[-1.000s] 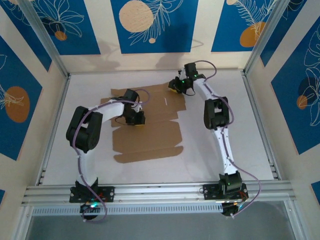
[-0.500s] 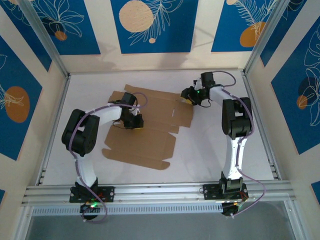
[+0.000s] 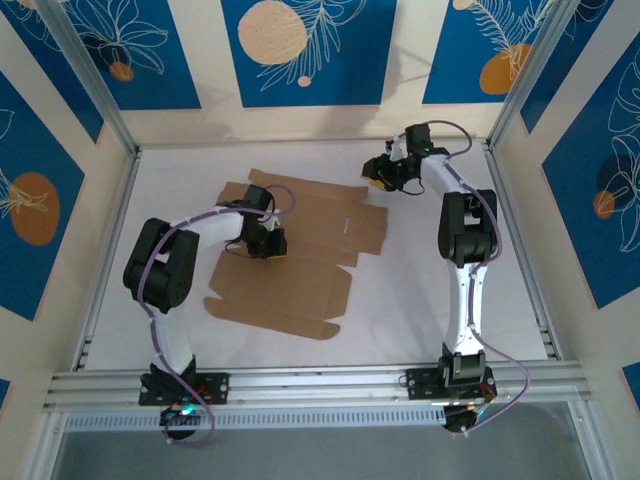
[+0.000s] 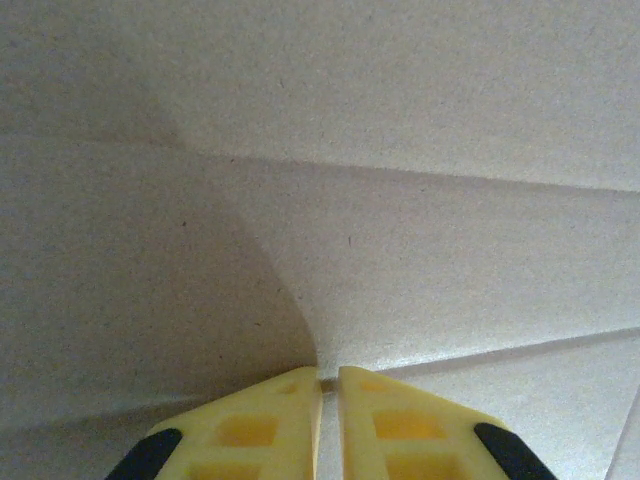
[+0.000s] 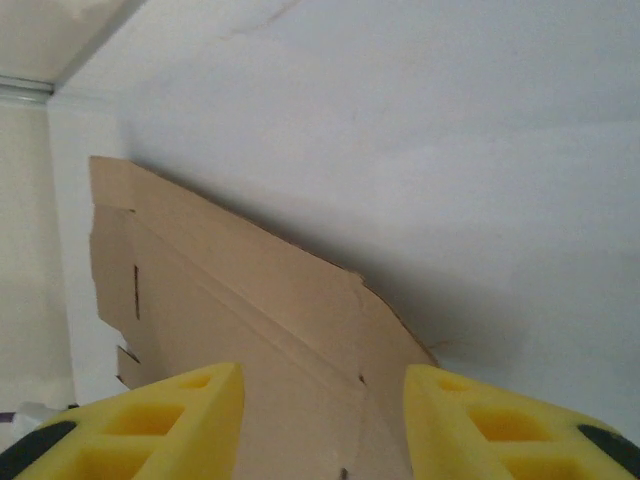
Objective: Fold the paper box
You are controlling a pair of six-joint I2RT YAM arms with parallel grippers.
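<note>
Flat paper box (image 3: pixel 300 275) pinned by the left gripper (image 3: pixel 270 247), with the right gripper (image 3: pixel 378 178) hanging off its far corner.

The unfolded cardboard lies skewed on the table (image 3: pixel 420 300), left of centre and nearer the far edge. The left wrist view shows the left gripper (image 4: pixel 330 375) with its yellow fingers pressed together, tips down on a creased panel (image 4: pixel 400 200). The right gripper (image 5: pixel 322 385) stands partly open, holding nothing, just beyond the box's far right corner (image 5: pixel 250 310) and toward the table's far right corner.

Dim, soft shadows (wrist views blurry).
</note>
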